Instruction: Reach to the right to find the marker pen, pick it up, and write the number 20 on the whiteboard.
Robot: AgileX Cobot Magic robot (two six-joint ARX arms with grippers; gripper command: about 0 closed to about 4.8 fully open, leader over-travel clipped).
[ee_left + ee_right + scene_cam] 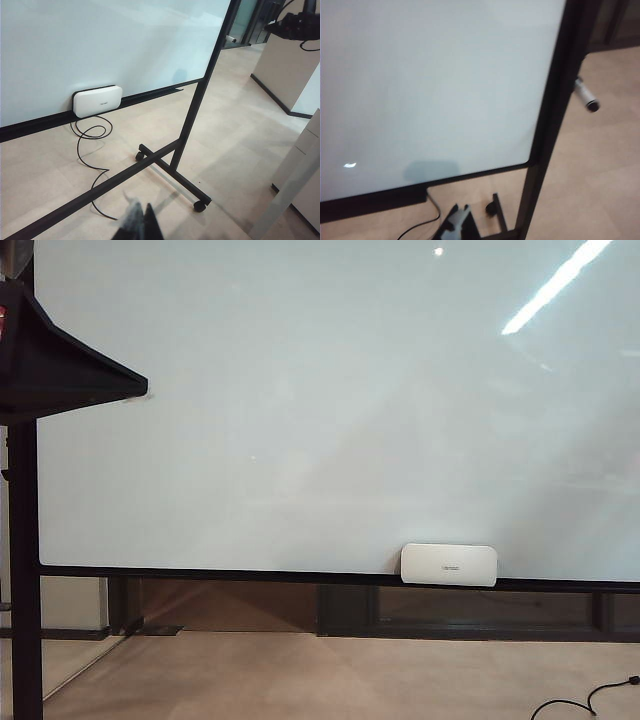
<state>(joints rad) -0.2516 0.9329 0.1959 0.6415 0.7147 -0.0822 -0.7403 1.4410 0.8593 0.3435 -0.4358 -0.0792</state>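
The whiteboard [300, 390] fills the exterior view, glossy white with a thin black frame; no number 20 is in view on it. My left gripper shows in that view. The marker pen [586, 96], a pale barrel with a dark end, sticks out beyond the board's right frame post; it appears small and far off in the left wrist view [230, 38]. My right gripper [462, 210] is shut and empty, low in front of the board's lower right corner [530, 160], well short of the pen. Over the floor near the stand, my left gripper [142, 212] is shut with nothing in it.
A white rounded eraser [449, 565] sits on the board's bottom ledge [97, 101]. A black cable [90, 145] loops on the floor below it. The black stand legs and castor [200, 205] cross the floor. Beige cabinets [285, 65] stand to the right. My left gripper [60, 370] juts in at left.
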